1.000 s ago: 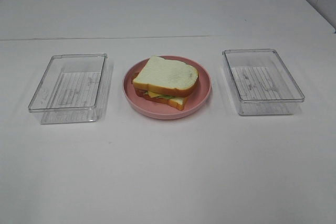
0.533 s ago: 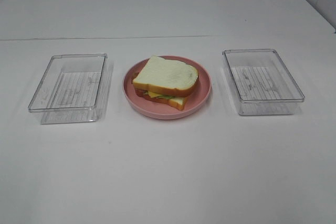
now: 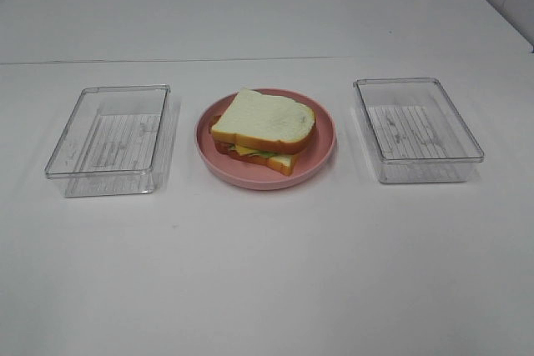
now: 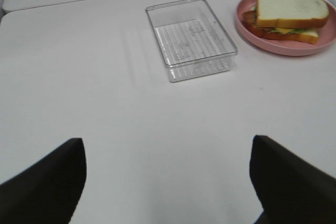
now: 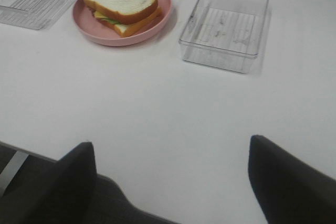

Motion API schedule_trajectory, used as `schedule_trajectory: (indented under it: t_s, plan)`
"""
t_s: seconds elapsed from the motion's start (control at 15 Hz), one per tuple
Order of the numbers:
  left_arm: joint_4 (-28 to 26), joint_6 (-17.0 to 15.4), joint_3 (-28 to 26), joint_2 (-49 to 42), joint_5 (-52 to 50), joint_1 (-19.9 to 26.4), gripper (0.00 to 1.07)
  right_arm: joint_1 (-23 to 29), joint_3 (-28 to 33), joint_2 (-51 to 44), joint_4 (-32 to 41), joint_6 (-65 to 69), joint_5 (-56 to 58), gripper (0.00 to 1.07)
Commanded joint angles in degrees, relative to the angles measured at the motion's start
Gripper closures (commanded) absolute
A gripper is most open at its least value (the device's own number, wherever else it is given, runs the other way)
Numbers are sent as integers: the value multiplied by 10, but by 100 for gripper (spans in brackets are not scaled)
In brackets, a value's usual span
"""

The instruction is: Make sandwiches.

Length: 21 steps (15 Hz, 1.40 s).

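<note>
- The sandwich point(image 3: 263, 131) sits fully stacked on the pink plate point(image 3: 321, 156), white bread on top, cheese, lettuce and bacon showing at its edges.
- A clear tray point(image 3: 108, 139) stands empty on the plate's left, apart from it; a second clear tray point(image 3: 417, 129) stands empty on its right, about as far off.
- The left gripper point(image 4: 168, 182) hangs over bare white table point(image 3: 267, 273), jaws spread wide and holding nothing; the plate lies well ahead of it, past the left tray and off to the side.
- The right gripper point(image 5: 170, 179) is likewise spread wide and empty, near the table's front edge, the plate well ahead and across from it.
- The sandwich's longer side runs roughly across the table, slightly skewed.
- Neither arm looks clearly nearer to the plate; with the stack apparently complete, no further reach seems called for.
</note>
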Motion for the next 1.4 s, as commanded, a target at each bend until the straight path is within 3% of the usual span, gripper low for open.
schedule_trajectory:
  t_s: [0.07,0.13,0.2,0.67,1.4]
  plan:
    - [-4,0,1,-14,-6,42,26,-48,2,-4,-1,-3,-6,31]
    - [-4,0,1,-15,-6,83,26,-72,2,-4,-1,-3,-6,31]
    - [-4,0,1,-15,-6,88,26,-83,2,-4,-1,-3,-6,31]
    - [-4,0,1,-15,-6,88,26,-142,2,-4,2,-3,-6,31]
    - [-5,-1,1,-12,-6,88,26,-140,2,-21,1,-3,-6,31]
